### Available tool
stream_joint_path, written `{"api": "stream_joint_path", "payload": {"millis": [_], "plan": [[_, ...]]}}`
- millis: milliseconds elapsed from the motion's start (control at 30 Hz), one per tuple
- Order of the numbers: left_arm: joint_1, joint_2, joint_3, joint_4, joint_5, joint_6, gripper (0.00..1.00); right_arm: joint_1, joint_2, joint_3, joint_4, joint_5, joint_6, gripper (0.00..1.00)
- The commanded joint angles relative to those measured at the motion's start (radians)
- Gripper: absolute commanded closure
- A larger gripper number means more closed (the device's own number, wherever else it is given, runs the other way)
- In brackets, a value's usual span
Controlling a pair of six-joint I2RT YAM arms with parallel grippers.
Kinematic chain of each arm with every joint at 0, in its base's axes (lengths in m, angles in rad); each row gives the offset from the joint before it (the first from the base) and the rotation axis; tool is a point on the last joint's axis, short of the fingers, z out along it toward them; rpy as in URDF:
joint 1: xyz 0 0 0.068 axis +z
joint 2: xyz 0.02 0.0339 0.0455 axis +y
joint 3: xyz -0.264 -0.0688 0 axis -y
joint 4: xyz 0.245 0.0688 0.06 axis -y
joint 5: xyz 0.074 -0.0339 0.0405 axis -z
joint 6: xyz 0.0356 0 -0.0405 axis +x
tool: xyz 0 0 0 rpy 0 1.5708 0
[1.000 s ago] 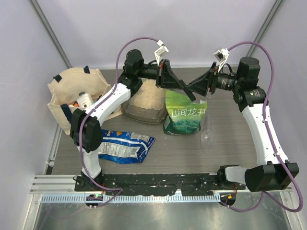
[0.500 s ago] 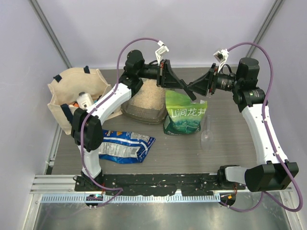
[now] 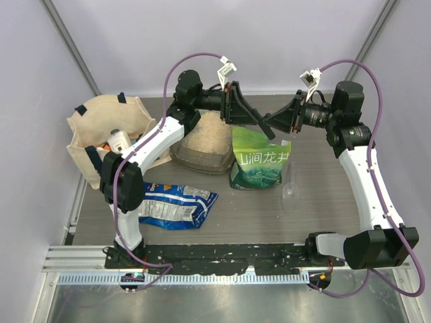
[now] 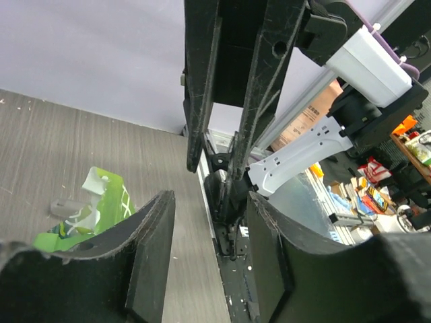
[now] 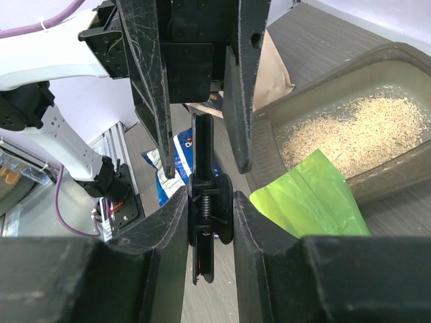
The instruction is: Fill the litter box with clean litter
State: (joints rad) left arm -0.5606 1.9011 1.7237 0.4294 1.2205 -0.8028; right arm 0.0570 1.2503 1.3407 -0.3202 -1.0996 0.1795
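- The left hand (image 4: 212,219) is now released: its fingers are seen spread, with a gap on either side of the black clip (image 5: 210,232), whereas a second ago they are clenched on it.
- The right hand (image 5: 210,202) is narrowed over the same second from wide apart, and its two fingers are now pressed against the sides of the clip, so the clip is grasped by the right hand.
- The two arms themselves are hardly shifted between the overhead pictures. Both hands are met in the air above the green bag (image 3: 259,161), and only the grip is changed.
- The exchange is judged to be a regrasp of the clip between the two hands that is still going on. The left hand is freed by it only for a moment.
- The litter box (image 3: 195,161) is set on the surface (image 3: 323,215) at the back, under the left forearm and just beside the green bag. A loose heap of the clean litter (image 3: 205,138) is already spread inside it.
- The bag is stood upright with its top seen open in the right wrist view. Whether more litter is left in it cannot be told.
- The filling is judged largely done. What is left is probably for the clip to be carried away from the box and put down.
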Motion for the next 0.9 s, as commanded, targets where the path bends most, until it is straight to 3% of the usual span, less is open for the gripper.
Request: {"api": "stream_joint_path", "payload": {"millis": [0,233,267,333,367,400,433,533,700,867], "plan": [[0.005,-0.014,0.016,0.025,-0.015,0.013,0.50,0.001,-0.014,0.009,0.059,-0.025,0.034,0.99],[0.005,-0.005,0.028,0.042,-0.012,0.011,0.57,0.001,-0.002,0.000,0.061,-0.042,0.057,0.98],[0.004,-0.004,0.028,0.043,-0.010,0.010,0.61,0.001,-0.002,-0.002,0.059,-0.031,0.058,0.98],[0.005,0.001,0.033,0.048,-0.009,0.008,0.77,0.001,0.000,-0.003,0.047,-0.023,0.057,0.99],[0.005,0.003,0.033,0.057,-0.003,0.008,0.83,0.001,-0.002,-0.006,0.047,0.009,0.063,0.92],[0.005,0.003,0.031,0.058,-0.001,0.010,0.95,0.001,-0.005,-0.006,0.049,0.035,0.067,0.79],[0.004,0.003,0.027,0.063,-0.003,0.008,0.99,0.001,-0.012,-0.008,0.052,0.064,0.075,0.55],[0.005,-0.002,0.017,0.063,0.002,0.008,1.00,0.001,-0.011,0.011,0.081,0.107,0.098,0.43],[0.010,-0.008,0.011,0.058,-0.004,0.004,1.00,0.003,-0.011,0.021,0.130,0.106,0.104,0.42],[0.011,-0.004,0.017,0.054,-0.004,0.004,1.00,0.004,-0.009,-0.002,0.147,0.073,0.114,0.48]]}}
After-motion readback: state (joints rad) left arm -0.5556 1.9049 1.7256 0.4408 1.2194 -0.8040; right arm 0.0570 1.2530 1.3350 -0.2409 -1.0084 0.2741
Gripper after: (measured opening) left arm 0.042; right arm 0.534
